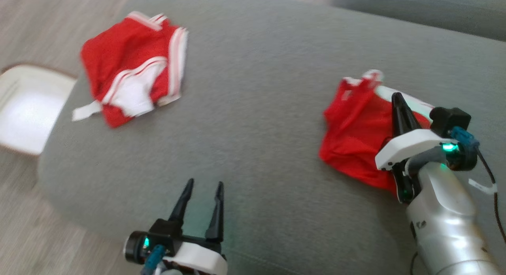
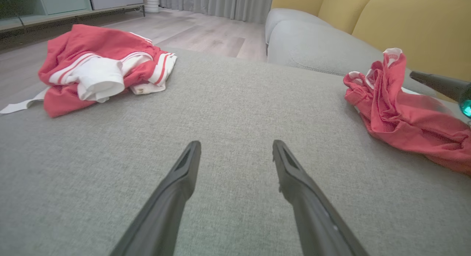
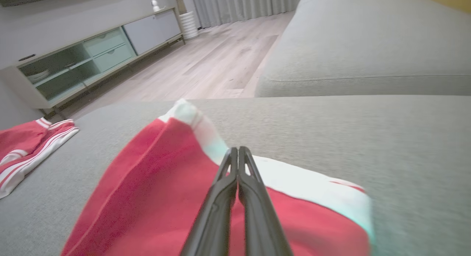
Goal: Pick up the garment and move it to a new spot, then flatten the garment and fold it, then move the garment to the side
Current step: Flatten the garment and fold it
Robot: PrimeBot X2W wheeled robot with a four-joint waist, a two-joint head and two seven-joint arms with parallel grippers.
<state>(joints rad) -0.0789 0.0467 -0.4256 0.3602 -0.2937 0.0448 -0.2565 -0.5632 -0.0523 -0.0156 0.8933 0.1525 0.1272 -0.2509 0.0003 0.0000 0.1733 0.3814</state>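
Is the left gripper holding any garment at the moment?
No, the left gripper stands open over the grey cushion, its jaws apart.

Head camera steeply down; wrist cameras low across shared grey cushion [image 1: 257, 109].

No legible text, number, brand or sign found in any view. A small dark mark on the silver casing of the right forearm [image 1: 421, 224] is too small to read. A white tag [image 1: 481, 186] on the cable beside that arm carries nothing that can be made out. The red garment [image 1: 355, 132] on the right and the striped red and white garment [image 1: 130, 69] on the left show plain white trim, with no readable print or label
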